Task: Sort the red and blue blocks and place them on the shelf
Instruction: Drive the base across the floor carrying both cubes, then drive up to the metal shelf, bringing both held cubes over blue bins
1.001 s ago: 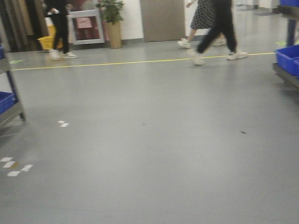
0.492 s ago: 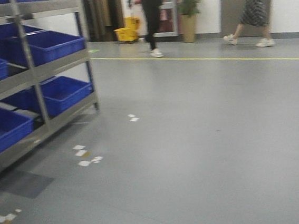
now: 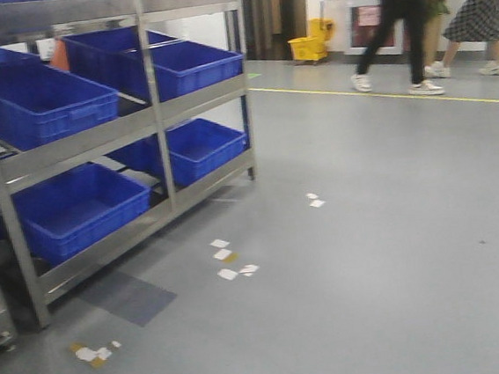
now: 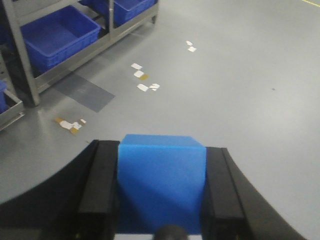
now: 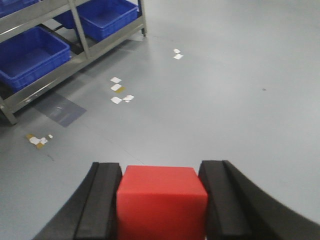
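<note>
a: what's getting cut off?

b: in the left wrist view the left gripper (image 4: 162,147) is clamping the blue block (image 4: 161,185) between its two black fingers (image 4: 102,185). the bottom edge is cutting off the finger bases, and a dark round blob is covering the block's bottom middle. i can't tell what the blob is.

a: and the other one?

b: the right gripper (image 5: 160,172) is squeezing the red block (image 5: 161,205) the same way, one pad pressing on each side. the block's underside is running out of frame.

a: where's the shelf?

b: the shelf (image 3: 95,142) is standing ahead of both grippers and off to their left, well apart from them. its left end is going out of frame, and blue bins (image 3: 42,101) are sitting on its levels.

a: the floor?

b: the grey floor (image 3: 373,272) is lying under and ahead of both grippers. it's carrying scraps of white tape (image 3: 225,258) ahead-left of them and a darker patch (image 3: 127,296) by the shelf's foot. far ahead a yellow line (image 3: 400,97) is crossing it. beyond that, to the right, two people (image 3: 393,23) are walking, blurred, heads cut off, near a yellow bucket (image 3: 311,47).
</note>
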Tool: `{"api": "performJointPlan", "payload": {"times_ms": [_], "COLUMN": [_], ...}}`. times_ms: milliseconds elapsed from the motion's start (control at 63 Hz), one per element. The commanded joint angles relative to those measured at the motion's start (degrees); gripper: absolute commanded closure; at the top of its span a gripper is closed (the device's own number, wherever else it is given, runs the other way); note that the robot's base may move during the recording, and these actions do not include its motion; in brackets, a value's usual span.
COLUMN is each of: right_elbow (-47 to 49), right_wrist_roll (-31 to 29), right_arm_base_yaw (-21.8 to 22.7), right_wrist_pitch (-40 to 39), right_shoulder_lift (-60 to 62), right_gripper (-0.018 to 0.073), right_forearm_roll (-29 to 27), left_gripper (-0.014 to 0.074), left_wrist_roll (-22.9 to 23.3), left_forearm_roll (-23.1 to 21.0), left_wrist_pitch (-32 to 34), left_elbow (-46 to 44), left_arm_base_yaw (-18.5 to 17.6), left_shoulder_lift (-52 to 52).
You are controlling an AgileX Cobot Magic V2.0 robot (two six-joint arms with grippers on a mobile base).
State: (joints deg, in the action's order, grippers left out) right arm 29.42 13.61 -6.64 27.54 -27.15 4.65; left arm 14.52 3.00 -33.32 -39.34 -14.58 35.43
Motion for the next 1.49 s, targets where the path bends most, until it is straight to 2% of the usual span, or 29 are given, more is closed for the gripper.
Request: {"api": "performJointPlan", "payload": {"times_ms": [0,1477], "right_elbow": [1.6,1.6], "right_wrist_roll": [-0.3,-0.3], "right_arm_base_yaw": [0.3,0.3], "right_wrist_pitch": [-4.7,-4.7], "right_shoulder_lift": [-0.1,-0.1], "right_gripper": [0.0510,0.0510], "right_forearm_roll": [1.0,1.0], "left_gripper": [0.0473,0.0473], "left_wrist_roll": [0.4,0.4], "left_forearm_roll": [0.0,0.0], "left_wrist_pitch": [4.6,4.6], "left_elbow": [-1.6,-1.6], "left_arm_base_yaw": [0.2,0.2], "left_shoulder_lift": [0.1,0.1]}}
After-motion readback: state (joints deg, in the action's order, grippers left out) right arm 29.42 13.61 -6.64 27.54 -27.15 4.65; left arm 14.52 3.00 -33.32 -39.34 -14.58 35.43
